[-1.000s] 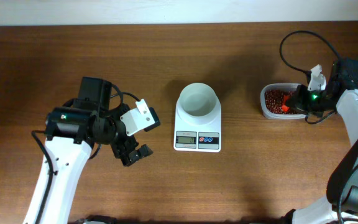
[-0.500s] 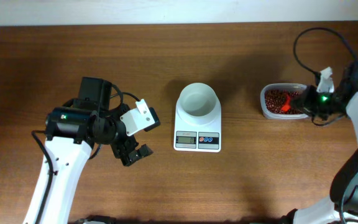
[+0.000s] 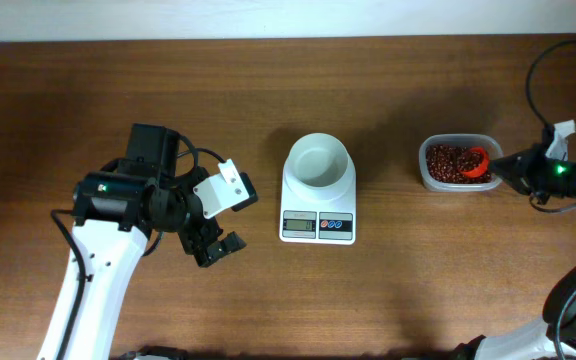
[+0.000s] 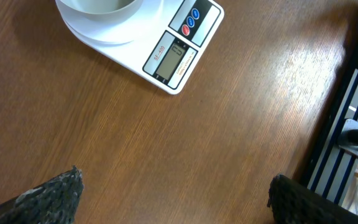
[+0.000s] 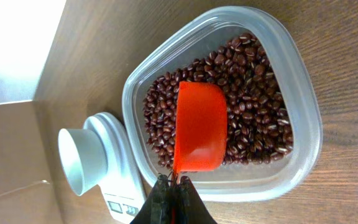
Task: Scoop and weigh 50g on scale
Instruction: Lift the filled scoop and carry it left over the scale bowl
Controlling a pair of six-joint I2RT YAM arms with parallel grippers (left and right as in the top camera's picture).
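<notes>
Evidently the right gripper point(image 5: 173, 190) pinches the scoop point(image 5: 199, 127) by its handle; those loose, light beans point(image 5: 247, 74) would likely spill if it tips.

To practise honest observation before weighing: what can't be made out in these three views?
- Scale display: reading illegible overhead, too small, but a 0 in left wrist view.
- Scoop: contents unclear; right wrist view shows only a smooth orange face.
- Its handle: hidden between the right gripper fingers.
- Bowl: cut off by left wrist view's top edge.
</notes>
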